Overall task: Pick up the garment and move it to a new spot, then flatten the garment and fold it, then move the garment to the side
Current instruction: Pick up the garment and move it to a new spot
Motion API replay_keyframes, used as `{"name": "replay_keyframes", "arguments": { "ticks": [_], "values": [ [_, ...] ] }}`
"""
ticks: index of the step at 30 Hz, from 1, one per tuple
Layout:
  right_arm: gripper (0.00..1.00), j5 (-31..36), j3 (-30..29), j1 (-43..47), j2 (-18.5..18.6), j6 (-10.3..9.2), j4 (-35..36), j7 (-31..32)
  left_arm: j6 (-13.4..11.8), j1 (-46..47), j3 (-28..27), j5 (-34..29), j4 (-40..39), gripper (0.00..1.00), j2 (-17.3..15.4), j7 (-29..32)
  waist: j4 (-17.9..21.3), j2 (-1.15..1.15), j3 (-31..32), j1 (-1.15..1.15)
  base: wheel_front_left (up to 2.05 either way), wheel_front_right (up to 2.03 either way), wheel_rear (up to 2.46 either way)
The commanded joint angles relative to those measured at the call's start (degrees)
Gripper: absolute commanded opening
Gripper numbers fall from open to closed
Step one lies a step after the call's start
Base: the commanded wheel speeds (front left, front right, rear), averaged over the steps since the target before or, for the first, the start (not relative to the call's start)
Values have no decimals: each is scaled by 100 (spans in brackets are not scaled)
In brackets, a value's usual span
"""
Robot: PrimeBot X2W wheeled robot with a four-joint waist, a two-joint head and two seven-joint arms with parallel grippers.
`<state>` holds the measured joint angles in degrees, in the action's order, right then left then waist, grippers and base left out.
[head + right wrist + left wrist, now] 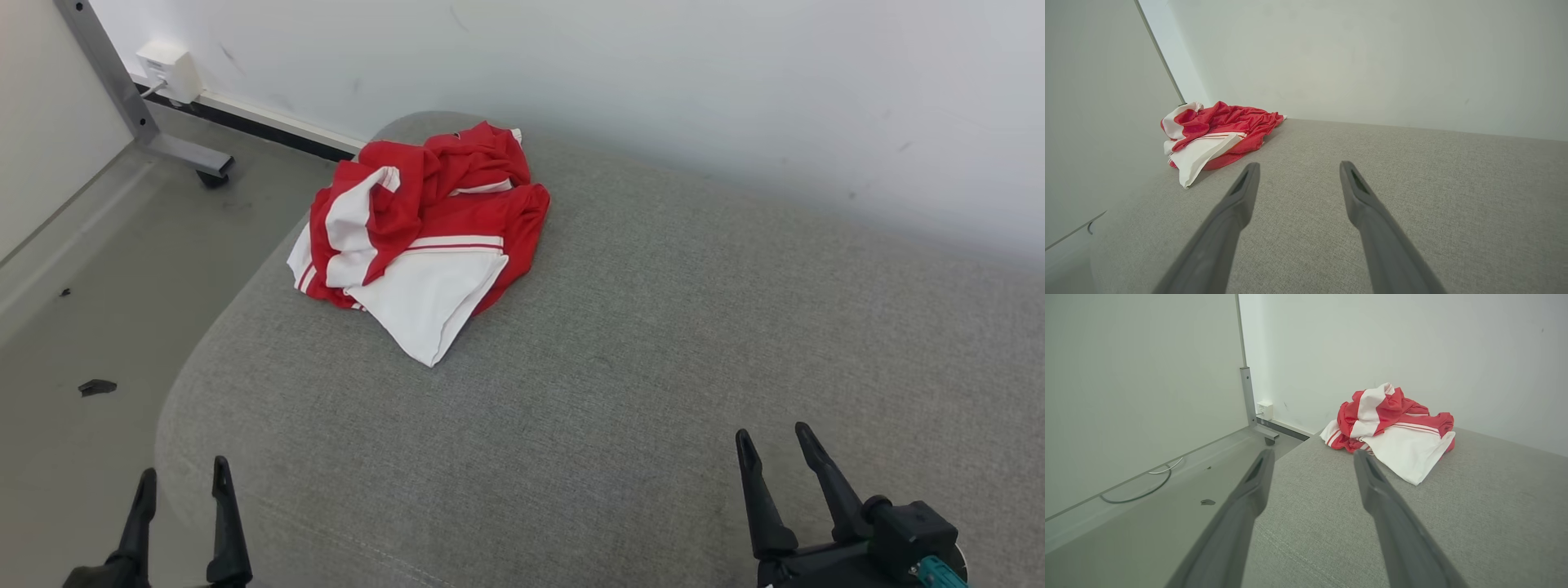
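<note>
Red and white sports garment [424,237] lies crumpled on the grey fabric seat [653,367]. Left gripper [184,469] and right gripper [771,431] hang empty, fingers spread wide, likely ready to grab it.

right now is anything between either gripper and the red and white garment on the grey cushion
Nothing visible does. The garment lies crumpled at the far left of the grey cushion, and only bare cushion fabric lies between it and the open left gripper and open right gripper, both well short of it.
</note>
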<state>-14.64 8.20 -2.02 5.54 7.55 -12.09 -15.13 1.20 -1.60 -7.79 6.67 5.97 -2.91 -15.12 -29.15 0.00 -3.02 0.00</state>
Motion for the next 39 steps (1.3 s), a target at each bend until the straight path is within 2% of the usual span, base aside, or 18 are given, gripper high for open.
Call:
{"name": "replay_keyframes", "arguments": {
  "ticks": [1,8,16,22,27,31,39],
  "values": [
    [100,17,-22,-20,50,-12,5,-3,18,72,-21,25,-2,100,1,-7,75,0,-73,0,0,0,0],
    [100,124,-121,-250,266,-12,144,-3,164,917,-219,108,84,100,-161,-7,507,0,-565,0,0,0,0],
    [100,271,-435,-617,668,-12,509,-3,333,2600,-517,309,461,100,-652,-6,1351,0,-1568,0,0,0,0],
    [100,286,-942,-697,858,-12,784,-3,412,3819,-547,389,1203,100,-1167,151,1870,0,-2146,0,0,0,0],
    [100,300,-1235,-730,820,-12,1011,-4,423,4540,-610,427,1814,100,-1617,492,2247,0,-2432,0,0,0,0],
    [100,321,-1334,-703,774,-12,1109,-4,449,4924,-625,451,2316,100,-1951,750,2417,0,-2550,0,0,0,0],
    [100,325,-1386,-788,778,-12,1188,-4,464,5280,-561,447,3580,100,-2405,1363,2571,0,-2643,0,0,0,0]
  ]
}}
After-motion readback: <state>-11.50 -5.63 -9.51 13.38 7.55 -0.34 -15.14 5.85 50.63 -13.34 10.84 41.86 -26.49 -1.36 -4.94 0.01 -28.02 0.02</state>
